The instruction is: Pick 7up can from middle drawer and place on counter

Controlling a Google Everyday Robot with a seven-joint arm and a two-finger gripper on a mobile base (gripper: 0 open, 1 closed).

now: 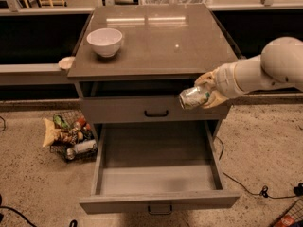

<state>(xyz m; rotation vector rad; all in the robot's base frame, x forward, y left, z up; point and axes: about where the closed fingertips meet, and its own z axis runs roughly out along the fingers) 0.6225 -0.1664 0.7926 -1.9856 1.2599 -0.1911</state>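
My gripper [204,91] is shut on the 7up can [193,97], a silvery can with a green label, held on its side. It hangs in front of the closed upper drawer front, just below the counter's front right edge. The middle drawer [158,178] is pulled open below, its grey floor bare. The counter [156,37] is the glossy grey-brown slab above. My white arm [265,70] reaches in from the right.
A white bowl [105,41] sits at the counter's left. The closed upper drawer front [142,109] has a black handle. A wire basket of snacks [71,136] lies on the floor at left. Cables [255,188] run over the floor at right.
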